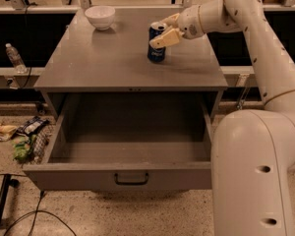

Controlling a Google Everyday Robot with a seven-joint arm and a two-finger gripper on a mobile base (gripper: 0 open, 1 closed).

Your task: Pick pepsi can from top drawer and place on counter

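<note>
Nearest the camera, the top drawer [78, 178] is seen pulled fully out, its dark handle [132, 179] facing forward and its inside bare, so the pick is judged done. The open drawer juts out below the counter's front edge, and anything knocked off that edge could be dropped back into it. Beyond it, on the counter [103, 63], the pepsi can [156, 50] is seen upright toward the right rear, seemingly seated on the surface and well apart from every edge. The gripper [158, 32] is held at the can's upper half, with its fingers [164, 37] spread open at the can. The main risk is judged to lie in the release: if the arm [265, 58] is drawn back before the fingers are clear, or drawn sideways, the can could be dragged or tipped and rolled. Farther back at the left, the white bowl [100, 16] is well apart and is unlikely to be struck.
</note>
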